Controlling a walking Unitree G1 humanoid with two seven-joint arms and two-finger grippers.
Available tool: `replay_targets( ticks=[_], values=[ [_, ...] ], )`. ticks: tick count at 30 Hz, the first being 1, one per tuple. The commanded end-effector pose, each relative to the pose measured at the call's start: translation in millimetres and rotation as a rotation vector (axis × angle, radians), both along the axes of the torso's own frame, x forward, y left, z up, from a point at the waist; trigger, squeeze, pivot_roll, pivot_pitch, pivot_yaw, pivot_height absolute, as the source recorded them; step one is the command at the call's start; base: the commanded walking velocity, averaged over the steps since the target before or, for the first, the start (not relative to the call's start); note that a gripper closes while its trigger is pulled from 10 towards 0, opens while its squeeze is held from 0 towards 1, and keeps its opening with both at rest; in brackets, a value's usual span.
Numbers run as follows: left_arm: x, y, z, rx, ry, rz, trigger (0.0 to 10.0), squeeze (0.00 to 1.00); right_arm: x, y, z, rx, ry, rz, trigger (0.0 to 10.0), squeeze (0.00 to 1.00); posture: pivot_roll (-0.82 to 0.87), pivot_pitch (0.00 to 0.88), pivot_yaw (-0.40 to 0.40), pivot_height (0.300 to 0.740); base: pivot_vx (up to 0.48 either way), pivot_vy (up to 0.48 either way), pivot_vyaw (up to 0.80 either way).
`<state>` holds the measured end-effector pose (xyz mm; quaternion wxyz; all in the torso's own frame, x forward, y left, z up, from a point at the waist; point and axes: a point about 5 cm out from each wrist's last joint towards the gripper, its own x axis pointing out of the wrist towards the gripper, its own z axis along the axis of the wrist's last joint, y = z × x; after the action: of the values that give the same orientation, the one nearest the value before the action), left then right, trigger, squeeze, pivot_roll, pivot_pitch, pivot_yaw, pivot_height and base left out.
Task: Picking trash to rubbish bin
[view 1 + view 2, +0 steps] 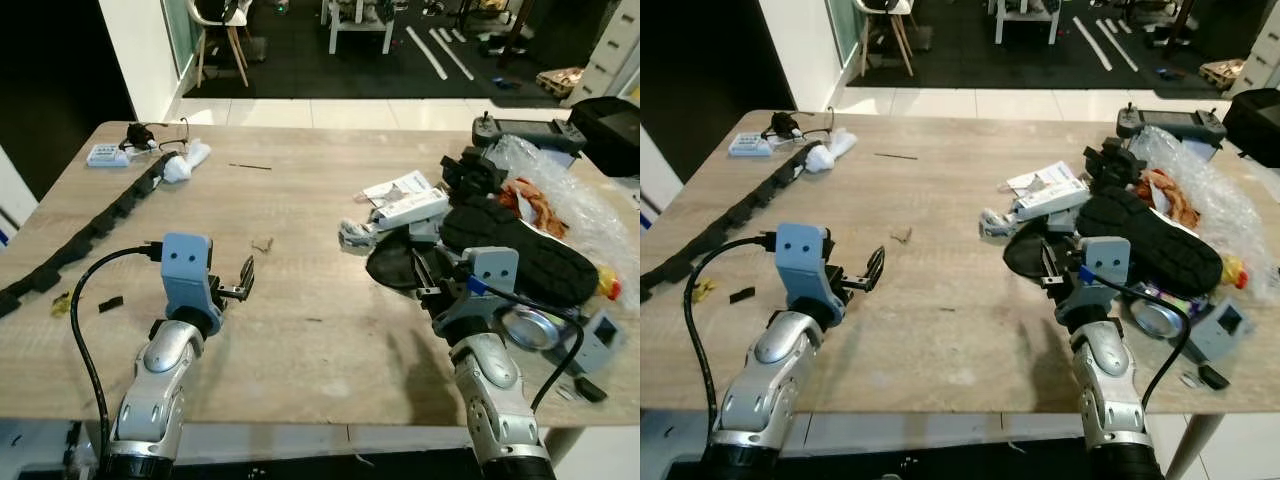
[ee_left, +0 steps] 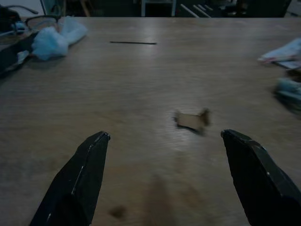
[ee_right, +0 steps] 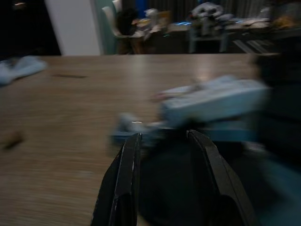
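Wooden table [image 1: 300, 330]. Left gripper [image 2: 164, 155]: fingers spread wide, empty, just above the tabletop, a small brown scrap [image 2: 192, 120] lying beyond them. Right gripper [image 3: 164, 179]: fingers narrowly parted over a black lid [image 1: 400, 265] at the trash pile's edge; whether it grips cannot be told.

Home room, cluttered wooden table [image 1: 300, 200], chair [image 1: 222, 25]

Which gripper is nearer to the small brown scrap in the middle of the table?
Left. The left gripper hovers just short of the small brown scrap, fingers open toward it. The right gripper is across the table by the black sole.
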<state>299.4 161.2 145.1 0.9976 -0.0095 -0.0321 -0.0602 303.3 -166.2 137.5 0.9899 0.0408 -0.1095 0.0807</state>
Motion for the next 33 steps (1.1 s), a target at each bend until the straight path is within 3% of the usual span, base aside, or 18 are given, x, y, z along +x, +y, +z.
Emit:
replay_targets(
  ticks=[1, 6, 13, 18, 33],
  values=[
    [-1.2, 2.1, -1, 0.013, 0.008, 0.003, 10.0, 0.00, -1.3, -1.0, -5, 0.008, 0.028, 0.014, 10.0, 0.00, 0.04, 0.126, 0.002, 0.740, 0.364, 0.000, 0.00],
    [-1.5, 4.8, 0, 0.018, 0.006, 0.010, 10.0, 0.00, -1.6, 14.9, -2, -0.070, 0.016, 0.116, 10.0, 0.00, 0.04, 0.126, -0.001, 0.740, 0.363, 0.000, 0.48],
    [-1.9, 7.6, 0, 0.024, 0.007, 0.018, 10.0, 0.00, -3.2, 20.0, -4, -0.074, 0.021, 0.142, 10.0, 0.00, 0.04, 0.123, -0.001, 0.740, 0.357, 0.000, 0.77],
    [-1.3, 8.0, -1, 0.028, 0.010, 0.021, 10.0, 0.00, -4.8, 22.6, -8, -0.070, 0.045, 0.181, 10.0, 0.00, 0.04, 0.120, 0.001, 0.740, 0.310, 0.000, 0.00],
    [-2.9, 10.0, -4, 0.017, 0.030, 0.035, 10.0, 0.00, -11.0, 33.0, -14, -0.097, 0.070, 0.260, 10.0, 0.00, 0.04, 0.116, 0.000, 0.740, 0.000, 0.000, 0.00]
  ],
)
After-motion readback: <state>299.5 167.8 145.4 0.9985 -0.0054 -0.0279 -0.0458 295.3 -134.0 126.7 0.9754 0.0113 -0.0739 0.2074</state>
